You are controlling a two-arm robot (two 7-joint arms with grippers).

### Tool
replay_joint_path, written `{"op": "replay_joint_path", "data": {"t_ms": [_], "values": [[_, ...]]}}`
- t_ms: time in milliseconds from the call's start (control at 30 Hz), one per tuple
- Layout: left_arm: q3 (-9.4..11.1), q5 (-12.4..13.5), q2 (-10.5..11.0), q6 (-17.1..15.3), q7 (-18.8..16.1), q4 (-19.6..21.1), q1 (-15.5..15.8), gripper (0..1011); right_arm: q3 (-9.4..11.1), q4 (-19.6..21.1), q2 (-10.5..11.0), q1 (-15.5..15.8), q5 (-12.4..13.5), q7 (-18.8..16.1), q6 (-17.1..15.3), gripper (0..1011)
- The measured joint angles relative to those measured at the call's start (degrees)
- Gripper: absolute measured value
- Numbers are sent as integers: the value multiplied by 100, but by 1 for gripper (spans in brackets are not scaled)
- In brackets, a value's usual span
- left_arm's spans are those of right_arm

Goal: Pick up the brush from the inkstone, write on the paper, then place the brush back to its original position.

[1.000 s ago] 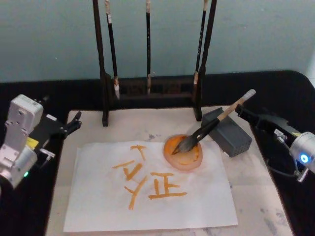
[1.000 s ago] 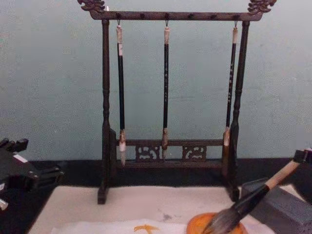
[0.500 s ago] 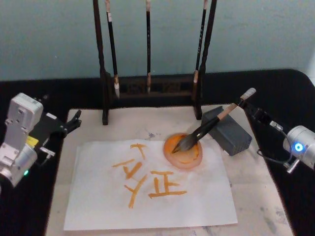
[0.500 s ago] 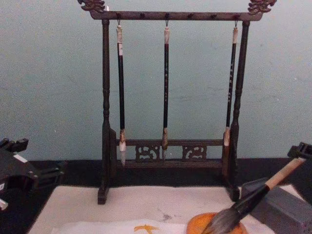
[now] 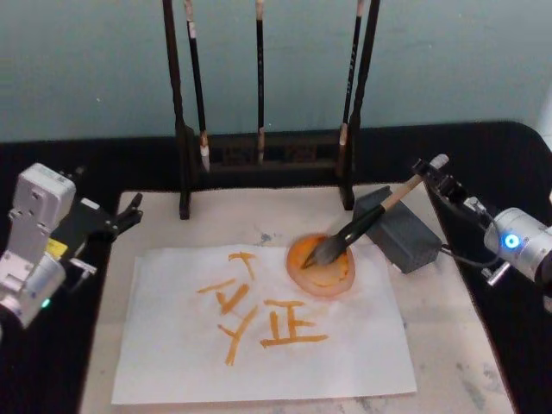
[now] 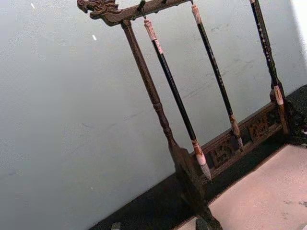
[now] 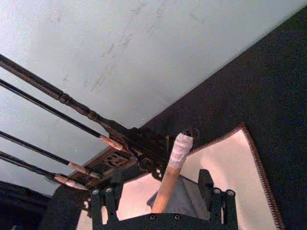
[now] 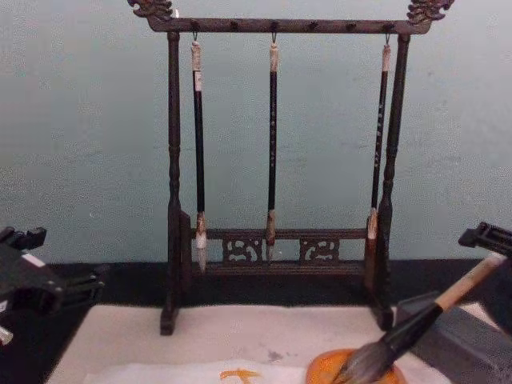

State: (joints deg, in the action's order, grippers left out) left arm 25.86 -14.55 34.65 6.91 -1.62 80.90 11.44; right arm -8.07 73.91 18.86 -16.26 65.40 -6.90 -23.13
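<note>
Black surface, beige felt mat spread flat over its middle, on the mat a white paper near the front, a grey block to the right, a dark wooden brush rack standing at the far edge.

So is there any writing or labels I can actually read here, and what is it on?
"正", as it seems: an orange brush character on the paper.
The other orange strokes beside it: no character I can make out.
The yellow sticker by the left gripper: too small to read.
</note>
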Motion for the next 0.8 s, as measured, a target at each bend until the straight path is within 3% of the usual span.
{"op": "replay_joint_path", "data": {"t_ms": [800], "values": [[0,0,0,0,0,0,0,1010,-187,-165,-89,-114,473,214,126,1000]]}}
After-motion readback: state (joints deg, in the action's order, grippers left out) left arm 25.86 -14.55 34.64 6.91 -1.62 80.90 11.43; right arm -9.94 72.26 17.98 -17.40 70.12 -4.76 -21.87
